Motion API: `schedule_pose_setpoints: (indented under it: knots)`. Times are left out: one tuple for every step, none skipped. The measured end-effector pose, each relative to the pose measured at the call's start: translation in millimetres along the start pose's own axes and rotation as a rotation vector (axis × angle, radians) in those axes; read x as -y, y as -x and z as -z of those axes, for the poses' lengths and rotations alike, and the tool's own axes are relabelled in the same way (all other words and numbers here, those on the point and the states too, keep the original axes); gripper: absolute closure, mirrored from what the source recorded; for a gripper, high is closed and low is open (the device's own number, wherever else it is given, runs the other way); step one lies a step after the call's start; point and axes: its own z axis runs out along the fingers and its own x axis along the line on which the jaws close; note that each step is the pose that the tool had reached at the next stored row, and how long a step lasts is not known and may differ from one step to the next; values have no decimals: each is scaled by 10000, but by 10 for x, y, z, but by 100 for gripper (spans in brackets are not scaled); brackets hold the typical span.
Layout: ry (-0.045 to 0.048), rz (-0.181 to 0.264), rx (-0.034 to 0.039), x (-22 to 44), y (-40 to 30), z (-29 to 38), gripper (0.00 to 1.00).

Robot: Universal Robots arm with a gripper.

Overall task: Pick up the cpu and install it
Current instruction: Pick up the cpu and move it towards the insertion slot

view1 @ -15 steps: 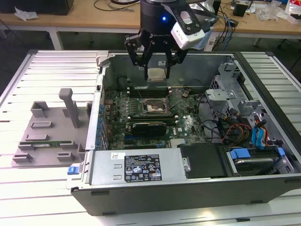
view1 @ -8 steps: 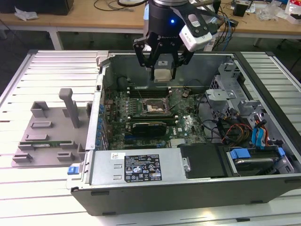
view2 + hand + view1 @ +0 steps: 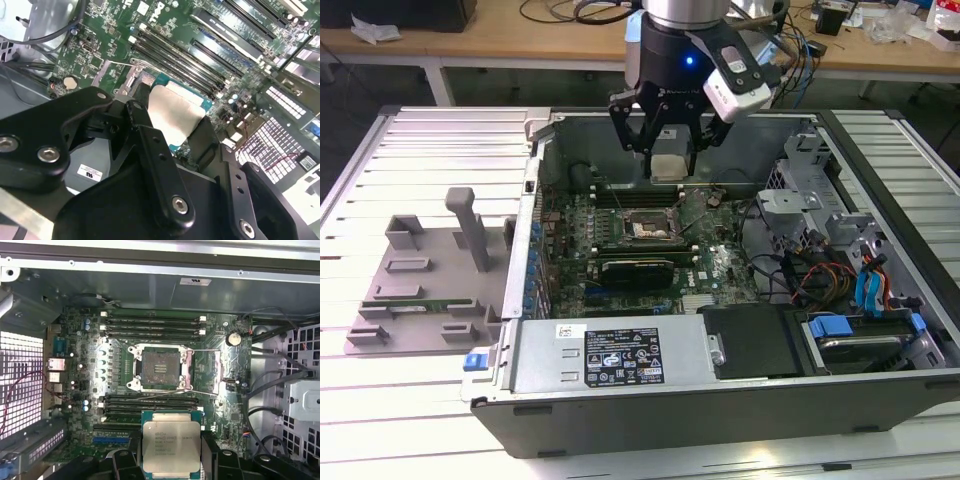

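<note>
- One gripper (image 3: 667,172) hangs at the upper centre of the exterior view, above the open computer case (image 3: 620,400). Its fingers (image 3: 145,130) are pressed in on two opposite edges of the cpu (image 3: 666,158).
- In the first wrist view the cpu (image 3: 171,445) shows its silver lid between the dark fingers, held clear of the motherboard (image 3: 720,265).
- The CPU socket (image 3: 645,228) sits at the centre of the exterior view, lower in the picture than the gripper. In the first wrist view its contacts (image 3: 161,369) look bare, and chip and socket are apart.
- Judged step: the pick is done, the carry to the socket is in hand, and the install is not yet done.
- Seating the chip likely calls for centring it squarely over the socket, matching its corner and notches, keeping it level, and setting it down gently without sliding sideways.
</note>
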Motion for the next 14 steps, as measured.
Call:
schedule_pose_setpoints:
  knots:
    - [2, 0, 1, -3, 13, -14, 45]
    - [1, 1, 1, -7, 29, -27, 45]
    - [0, 1, 1, -12, 46, -40, 45]
    - [0, 1, 0, -16, 57, -48, 45]
    - [0, 1, 0, -22, 73, -61, 45]
    - [0, 0, 0, -28, 90, -79, 45]
    - [1, 1, 1, -31, 97, -86, 45]
    - [1, 1, 1, -33, 103, -92, 45]
    - [0, 1, 0, -36, 114, -102, 45]
    - [1, 1, 1, -40, 128, -118, 45]
    - [1, 1, 0, -43, 136, -126, 45]
    - [0, 1, 0, -47, 151, -140, 45]
    - [1, 1, 1, -51, 164, -155, 45]
    - [-1, 1, 0, -54, 176, -169, 45]
